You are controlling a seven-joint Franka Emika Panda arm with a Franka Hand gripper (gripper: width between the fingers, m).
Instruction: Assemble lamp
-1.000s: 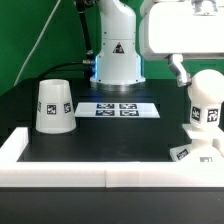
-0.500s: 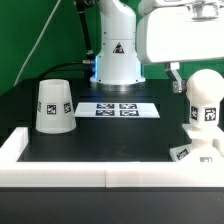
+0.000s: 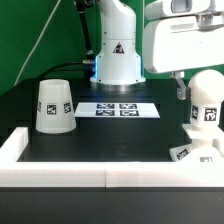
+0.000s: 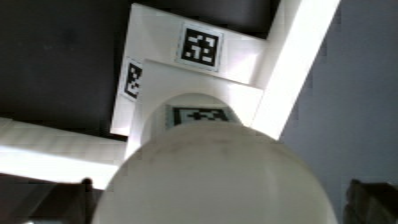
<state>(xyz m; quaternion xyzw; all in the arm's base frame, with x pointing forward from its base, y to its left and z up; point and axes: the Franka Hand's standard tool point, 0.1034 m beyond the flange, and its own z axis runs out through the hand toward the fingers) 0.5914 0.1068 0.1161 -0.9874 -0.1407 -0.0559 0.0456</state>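
Shade: a white cup [image 3: 55, 105] at 9 o'clock in the exterior view. It sits wide end down on the tabletop [image 3: 110, 140], well apart from the other parts.
Marker board: a flat white strip [image 3: 118, 108] in the middle of the exterior view, between the shade and the bulb.
Base: a low white block [image 3: 195, 152] at 4 o'clock, near the white wall [image 3: 60, 165] at the front.
Bulb: white [image 3: 208, 95], at 3 o'clock. It stands upright on the base with its round end up.
Arm: its big white head [image 3: 185, 40] hangs at 2 o'clock, right above the bulb.
Jaws: open wide, with the bulb's round top between them. One dark finger [image 3: 180, 88] is just beside the bulb, at the bulb's 9 o'clock, with a small gap. The other finger is out of the exterior view.
Wrist view: the bulb fills the space between the jaws. A dark fingertip [image 4: 71, 195] shows on each side of it, and the base lies behind it. The jaws do not seem to squeeze the bulb.
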